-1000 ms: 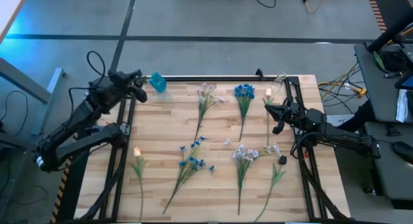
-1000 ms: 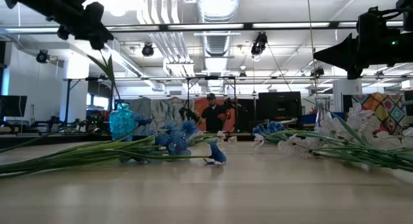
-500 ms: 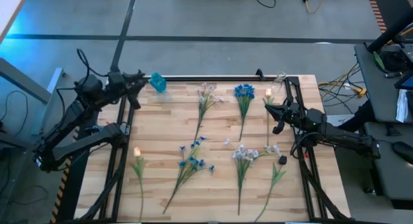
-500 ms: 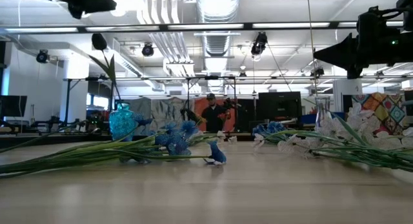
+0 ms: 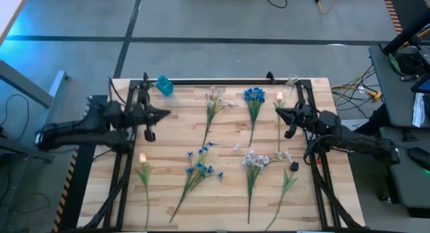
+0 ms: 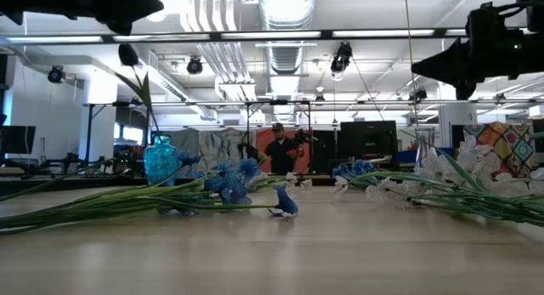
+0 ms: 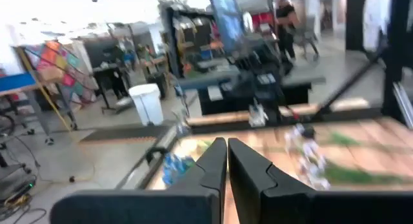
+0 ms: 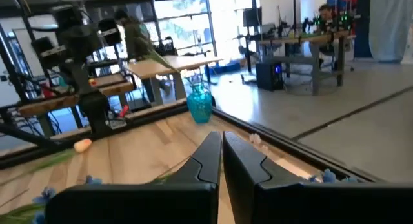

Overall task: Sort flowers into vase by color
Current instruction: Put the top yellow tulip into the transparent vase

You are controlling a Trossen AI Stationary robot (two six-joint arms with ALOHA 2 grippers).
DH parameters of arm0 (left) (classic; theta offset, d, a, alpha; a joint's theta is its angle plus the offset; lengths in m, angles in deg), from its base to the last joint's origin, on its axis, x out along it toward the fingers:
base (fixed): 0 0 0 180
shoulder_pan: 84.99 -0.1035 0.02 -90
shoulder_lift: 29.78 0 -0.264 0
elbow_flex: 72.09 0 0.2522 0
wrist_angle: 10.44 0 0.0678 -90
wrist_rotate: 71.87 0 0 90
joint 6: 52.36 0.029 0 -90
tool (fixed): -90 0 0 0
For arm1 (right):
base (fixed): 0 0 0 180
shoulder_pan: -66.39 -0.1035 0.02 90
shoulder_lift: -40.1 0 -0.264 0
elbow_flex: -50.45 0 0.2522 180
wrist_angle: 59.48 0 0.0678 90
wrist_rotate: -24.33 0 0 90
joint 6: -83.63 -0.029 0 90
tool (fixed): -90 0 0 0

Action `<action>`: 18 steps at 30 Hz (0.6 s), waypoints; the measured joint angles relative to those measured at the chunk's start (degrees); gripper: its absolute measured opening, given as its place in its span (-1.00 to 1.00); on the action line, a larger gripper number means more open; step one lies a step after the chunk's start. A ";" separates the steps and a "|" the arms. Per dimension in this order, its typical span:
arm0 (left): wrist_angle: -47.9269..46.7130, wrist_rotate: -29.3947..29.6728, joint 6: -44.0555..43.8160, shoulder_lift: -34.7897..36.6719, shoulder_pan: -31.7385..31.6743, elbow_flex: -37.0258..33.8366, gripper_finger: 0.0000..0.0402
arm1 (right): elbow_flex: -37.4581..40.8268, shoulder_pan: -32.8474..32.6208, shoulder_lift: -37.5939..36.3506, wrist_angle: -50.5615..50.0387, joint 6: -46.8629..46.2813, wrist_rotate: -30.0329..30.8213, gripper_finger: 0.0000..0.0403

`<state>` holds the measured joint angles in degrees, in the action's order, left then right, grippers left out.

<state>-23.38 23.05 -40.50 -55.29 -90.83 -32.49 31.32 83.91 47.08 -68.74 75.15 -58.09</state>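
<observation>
Several sprigs lie flat on the wooden table. There are a white-lilac one, a blue one and a peach tulip at the far side. A second tulip, a blue sprig and white-lilac sprigs lie nearer. A blue vase stands at the far left, and in the low view a green stem with a bud stands in it. My left gripper is shut and empty above the table's left part. My right gripper is shut and empty beside the far tulip's stem.
A clear vase stands at the far right corner. A small black object lies near the right edge. Black frame rails run along both sides of the table. A person stands in the room beyond the table.
My left gripper has drawn away from the blue vase at the far left corner. It has swung toward the near edge and turned until it points level toward the right. The stem stays standing in the vase.
</observation>
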 joint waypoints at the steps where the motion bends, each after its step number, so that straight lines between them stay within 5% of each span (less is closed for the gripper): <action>1: 0.05 2.87 0.22 -0.36 3.31 -0.60 -1.00 | -0.63 0.00 0.88 -0.71 -0.28 0.03 -0.95; 11: 15.53 38.17 -2.78 -7.22 31.08 -10.71 -1.00 | -5.94 0.00 11.15 -8.71 -1.46 4.89 -0.95; 18: 21.26 41.06 -12.98 -11.18 33.92 -15.50 -1.00 | -10.47 0.00 16.45 -22.06 -9.80 11.61 -0.88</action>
<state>-2.12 64.11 -53.47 -66.47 -56.91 -47.98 20.85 83.91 63.53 -90.80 65.35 -46.48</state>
